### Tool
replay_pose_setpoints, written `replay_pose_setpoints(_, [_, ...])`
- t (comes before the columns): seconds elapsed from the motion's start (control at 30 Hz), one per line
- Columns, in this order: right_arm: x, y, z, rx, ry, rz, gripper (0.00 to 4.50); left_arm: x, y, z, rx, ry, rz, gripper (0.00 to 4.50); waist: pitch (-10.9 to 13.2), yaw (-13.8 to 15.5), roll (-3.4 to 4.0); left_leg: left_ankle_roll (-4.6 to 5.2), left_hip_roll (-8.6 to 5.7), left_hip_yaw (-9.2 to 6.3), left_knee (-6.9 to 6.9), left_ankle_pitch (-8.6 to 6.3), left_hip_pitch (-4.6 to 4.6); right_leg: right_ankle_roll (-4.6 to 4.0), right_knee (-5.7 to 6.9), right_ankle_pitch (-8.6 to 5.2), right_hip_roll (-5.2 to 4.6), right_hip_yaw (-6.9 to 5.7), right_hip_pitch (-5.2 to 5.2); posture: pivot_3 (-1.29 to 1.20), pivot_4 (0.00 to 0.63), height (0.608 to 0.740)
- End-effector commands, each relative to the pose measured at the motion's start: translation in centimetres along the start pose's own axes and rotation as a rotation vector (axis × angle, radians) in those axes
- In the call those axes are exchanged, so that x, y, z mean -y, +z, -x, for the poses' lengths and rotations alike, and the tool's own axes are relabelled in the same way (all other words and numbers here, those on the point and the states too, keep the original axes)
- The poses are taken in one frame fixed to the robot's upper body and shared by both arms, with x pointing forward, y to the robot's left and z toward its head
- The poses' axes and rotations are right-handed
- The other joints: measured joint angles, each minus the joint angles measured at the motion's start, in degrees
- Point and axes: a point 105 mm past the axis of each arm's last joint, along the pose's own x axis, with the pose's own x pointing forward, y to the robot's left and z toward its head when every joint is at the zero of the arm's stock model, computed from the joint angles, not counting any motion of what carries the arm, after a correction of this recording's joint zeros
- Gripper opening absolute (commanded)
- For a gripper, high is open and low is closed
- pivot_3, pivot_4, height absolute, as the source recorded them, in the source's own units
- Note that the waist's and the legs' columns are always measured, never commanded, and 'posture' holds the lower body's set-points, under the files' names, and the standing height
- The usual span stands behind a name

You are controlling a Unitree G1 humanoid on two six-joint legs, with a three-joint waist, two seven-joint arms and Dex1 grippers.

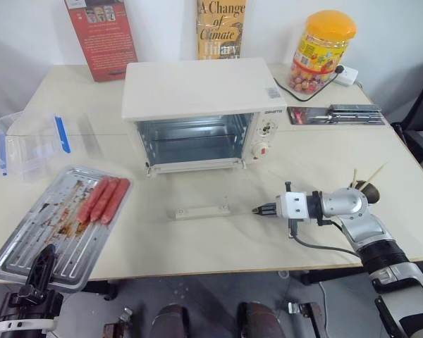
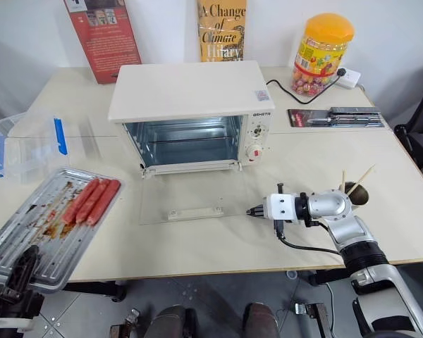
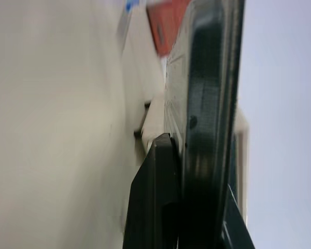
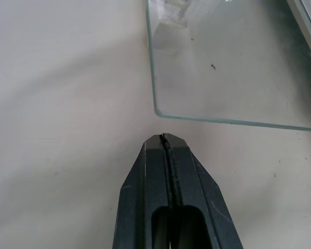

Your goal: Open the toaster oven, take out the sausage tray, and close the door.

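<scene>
The cream-white toaster oven [image 1: 197, 88] stands at the middle back of the table, its cavity empty. Its glass door [image 2: 190, 197] lies folded down flat on the table, white bar handle [image 1: 202, 210] toward me. The silver sausage tray [image 1: 39, 236] rests at the table's front left and overhangs the edge, with three red sausages [image 1: 104, 199] on it. My left gripper [image 1: 42, 262] is shut on the tray's near rim [image 3: 207, 78]. My right gripper [image 1: 257, 209] is shut and empty, pointing left, just short of the door's front right corner [image 4: 158, 111].
A clear plastic box with blue clips [image 1: 28, 144] sits behind the tray. A candy jar [image 1: 321, 49], a white plug [image 1: 345, 74] and two books [image 1: 102, 35] line the back. A dark flat case [image 1: 336, 114] and a small bowl with sticks [image 1: 366, 186] lie right.
</scene>
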Motion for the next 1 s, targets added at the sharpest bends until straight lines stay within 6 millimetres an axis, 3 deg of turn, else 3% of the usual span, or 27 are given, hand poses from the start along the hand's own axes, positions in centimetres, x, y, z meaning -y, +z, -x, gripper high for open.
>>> replay_pose_setpoints(0.03, [-0.4, 0.8, -0.6, 0.025, 0.029, -0.021, 0.03, 0.5, 1.2, -0.1, 0.055, -0.032, -0.013, 0.00, 0.00, -0.18, 0.01, 0.00, 0.00, -0.02, 0.00, 0.00, 0.00, 0.00, 0.00, 0.00, 0.00, 0.00, 0.00, 0.00, 0.150, 0.740])
replay_pose_setpoints(0.57, [6.4, 9.1, 1.6, 0.209, -0.109, -0.098, 0.03, -0.6, 1.2, -0.2, 0.031, 0.002, 0.001, 0.00, 0.08, -0.51, 0.11, 0.13, -0.01, -0.15, -0.01, -0.20, -0.22, 0.01, -0.07, 0.00, -0.01, 0.15, -0.28, 0.00, 0.150, 0.740])
replay_pose_setpoints(0.77, [9.6, 11.1, 2.5, 0.252, -0.189, -0.078, 0.03, -0.8, 0.3, -0.2, -0.057, 0.018, -0.014, 0.00, 0.09, -0.62, 0.11, 0.16, -0.01, -0.10, -0.02, -0.24, -0.26, 0.01, -0.03, 0.00, 0.00, 0.23, -0.41, 0.00, 0.150, 0.740])
replay_pose_setpoints(1.0, [11.7, 13.2, 3.4, 0.327, -0.262, -0.108, 0.03, -0.7, -0.8, -0.3, -0.177, 0.023, -0.036, 0.00, 0.09, -0.64, 0.12, 0.18, 0.00, -0.06, -0.03, -0.28, -0.26, 0.02, -0.01, 0.01, 0.00, 0.28, -0.45, 0.00, 0.150, 0.740])
